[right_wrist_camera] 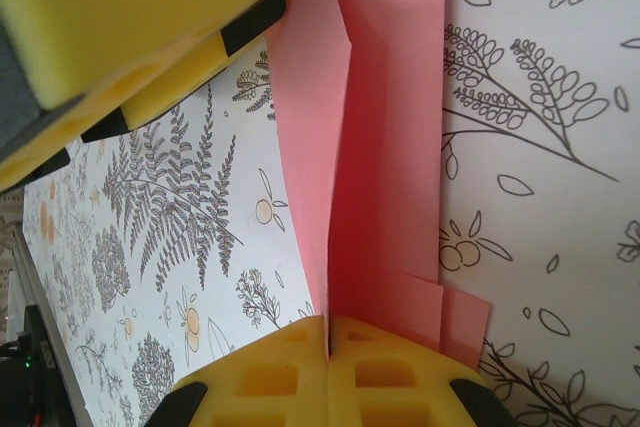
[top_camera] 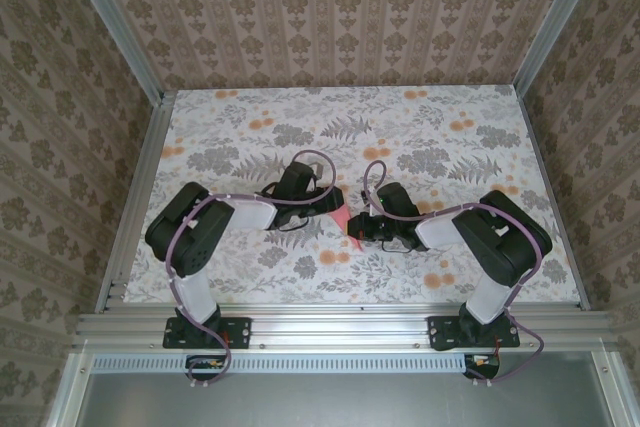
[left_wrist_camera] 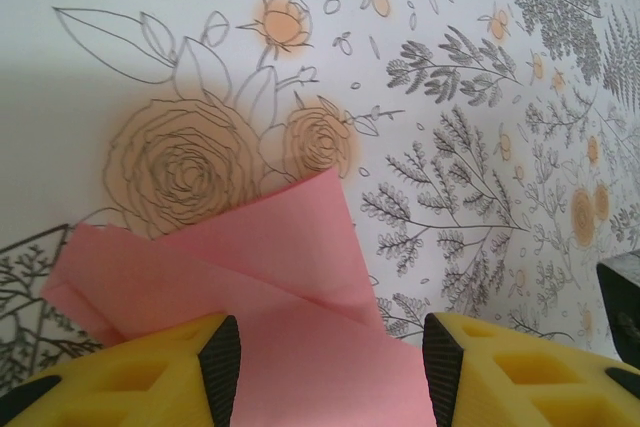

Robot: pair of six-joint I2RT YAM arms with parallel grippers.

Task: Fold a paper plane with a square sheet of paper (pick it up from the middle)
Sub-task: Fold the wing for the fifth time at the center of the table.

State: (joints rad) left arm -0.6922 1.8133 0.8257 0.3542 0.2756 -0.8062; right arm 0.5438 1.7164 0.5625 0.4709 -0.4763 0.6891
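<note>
Half folded, sits at the middle of the table (top_camera: 250, 142) as a thin, likely feather-light, floppy square sheet of paper (left_wrist_camera: 290, 257), pinched at one creased end by the closed right gripper (right_wrist_camera: 328, 355), straddled by the half-spread left gripper (left_wrist_camera: 330, 352); best held on stiffer creases.

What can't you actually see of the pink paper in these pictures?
Top view: the paper is too small to read its folds.
Left wrist: its near part is cut off by the bottom edge and partly covered by the left fingers.
Right wrist: one end vanishes between the shut right fingers; the other runs off the top edge.
</note>
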